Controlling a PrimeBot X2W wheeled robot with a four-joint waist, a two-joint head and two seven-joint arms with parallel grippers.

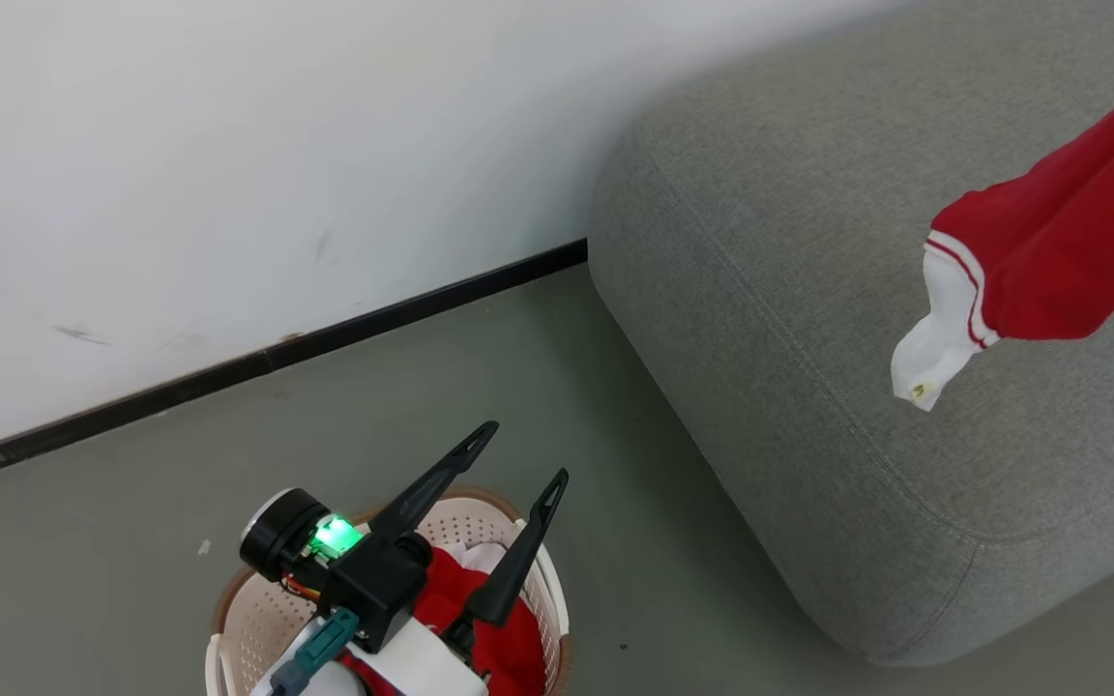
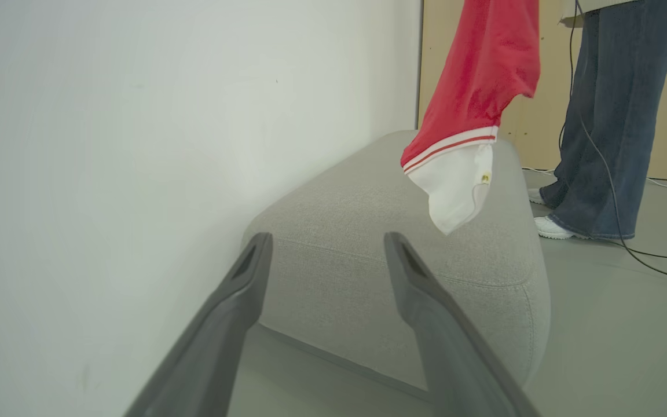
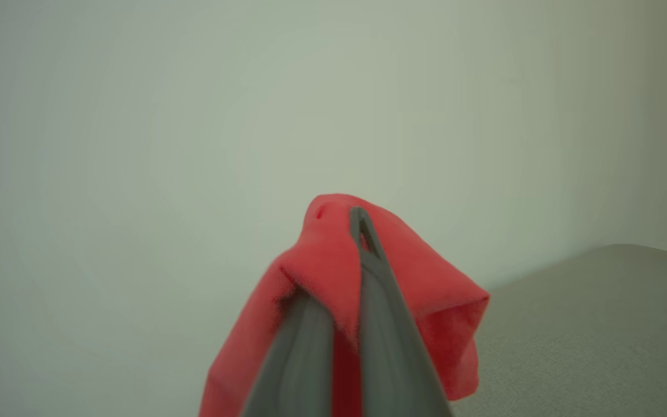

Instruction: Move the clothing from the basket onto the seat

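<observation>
While I watch through the head camera, the plain white wall (image 1: pixel 228 145) and its black skirting board (image 1: pixel 373 319) run along the far left, with the grey floor (image 1: pixel 518 367) below them. At the near left my left gripper (image 1: pixel 526 449) hangs with its two dark fingers spread wide and nothing between them, above the cream-white perforated plastic basket (image 1: pixel 262 619) with its brown rim. Bright-red clothing (image 1: pixel 518 648) lies bunched inside that basket, partly hidden behind the gripper. To the right stands the large grey woven-fabric sofa (image 1: pixel 808 338), round-cornered with a stitched seam, beside the wall and apart from the basket. Over the sofa's right part hangs a red garment (image 1: pixel 1070 251). Its white cuff (image 1: pixel 939 338), edged with thin red stripes, dangles over the cushion, and I cannot tell whether it touches. My right gripper (image 3: pixel 356 229) is pinched closed on a fold of that garment, cloth draped over its fingers. Past the sofa's end in the left wrist view, a person's legs (image 2: pixel 605 116) in dark blue jeans and white shoes stand on the floor beside a thin black cable (image 2: pixel 658 263).
</observation>
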